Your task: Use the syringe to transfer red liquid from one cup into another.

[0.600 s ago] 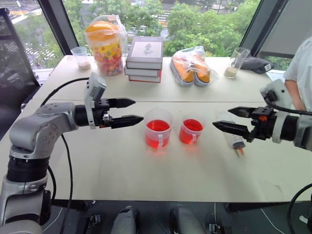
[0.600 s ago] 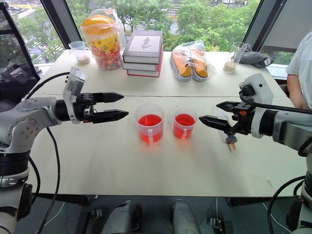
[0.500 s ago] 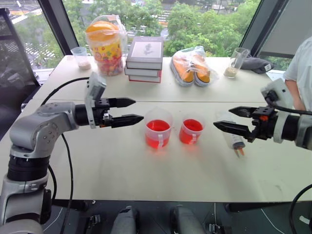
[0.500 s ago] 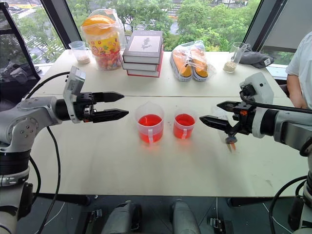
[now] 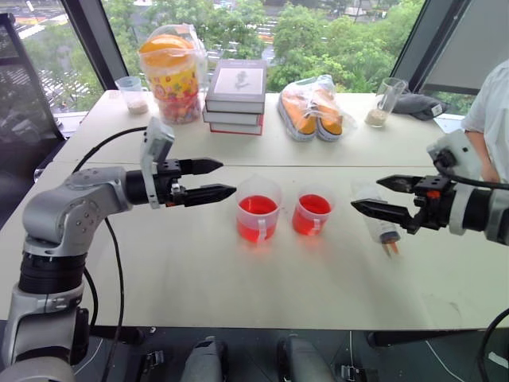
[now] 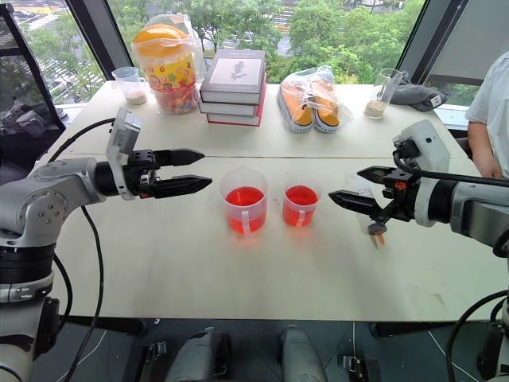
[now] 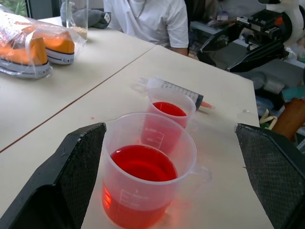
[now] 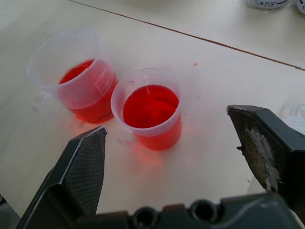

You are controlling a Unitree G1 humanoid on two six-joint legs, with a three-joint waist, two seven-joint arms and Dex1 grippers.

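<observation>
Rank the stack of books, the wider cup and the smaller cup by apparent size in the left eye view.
1. Stack of books, though it lies farther from the camera.
2. Wider cup.
3. Smaller cup, beside the wider cup at similar distance, so that comparison is fair.

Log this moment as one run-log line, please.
left gripper: open, empty | right gripper: open, empty | large clear plastic syringe: lying on table | two clear red-liquid cups: untouched

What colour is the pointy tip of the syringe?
Orange-red. The syringe lies on the table, and its tip shows best in the left wrist view.
</observation>
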